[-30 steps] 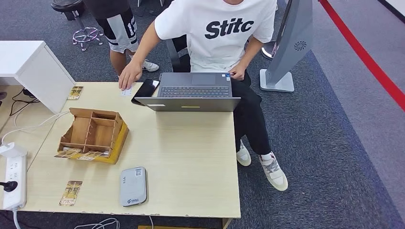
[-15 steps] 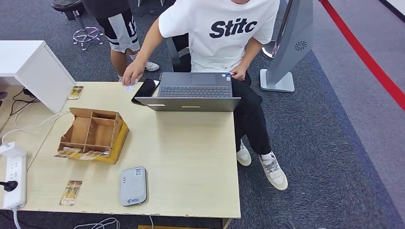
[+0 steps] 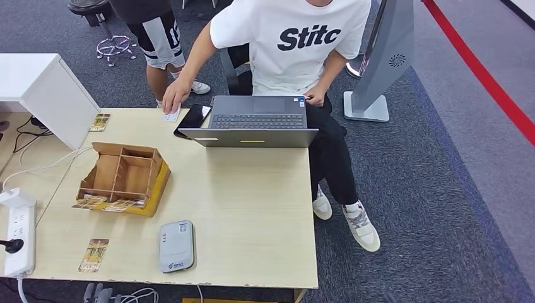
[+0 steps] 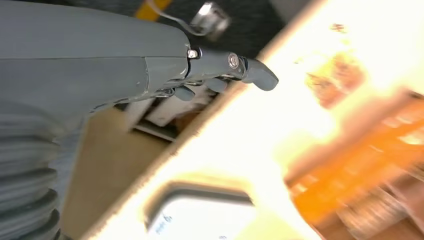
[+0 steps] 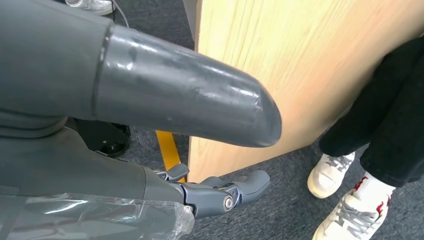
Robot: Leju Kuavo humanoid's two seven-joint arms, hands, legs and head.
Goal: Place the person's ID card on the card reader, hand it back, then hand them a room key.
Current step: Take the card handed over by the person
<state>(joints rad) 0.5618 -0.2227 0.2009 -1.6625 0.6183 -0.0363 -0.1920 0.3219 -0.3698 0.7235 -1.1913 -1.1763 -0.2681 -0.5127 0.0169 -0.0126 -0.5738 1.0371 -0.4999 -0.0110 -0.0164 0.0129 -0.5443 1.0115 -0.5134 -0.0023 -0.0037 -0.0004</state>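
A person in a white shirt sits behind the table [image 3: 252,208], their hand [image 3: 172,98] on a small white ID card [image 3: 170,116] at the far edge. The grey card reader [image 3: 175,246] lies near the front edge and appears blurred in the left wrist view [image 4: 200,220]. A room key card [image 3: 93,254] lies left of the reader, and another [image 3: 99,122] lies at the far left. My left hand [image 3: 98,294] [image 4: 210,75] rises at the table's front edge, holding nothing. My right hand [image 5: 175,95] hangs empty beside the table's side panel, fingers [image 5: 225,192] loosely extended.
A wooden compartment box [image 3: 123,177] with cards in front stands left of centre. An open laptop [image 3: 255,123] and a black phone [image 3: 192,117] sit at the far edge. A power strip [image 3: 19,237] lies at the left. A second person [image 3: 154,38] stands behind.
The person's hand has shifted the ID card slightly along the far edge. My left hand's fingertips have come into the bottom of the head view.
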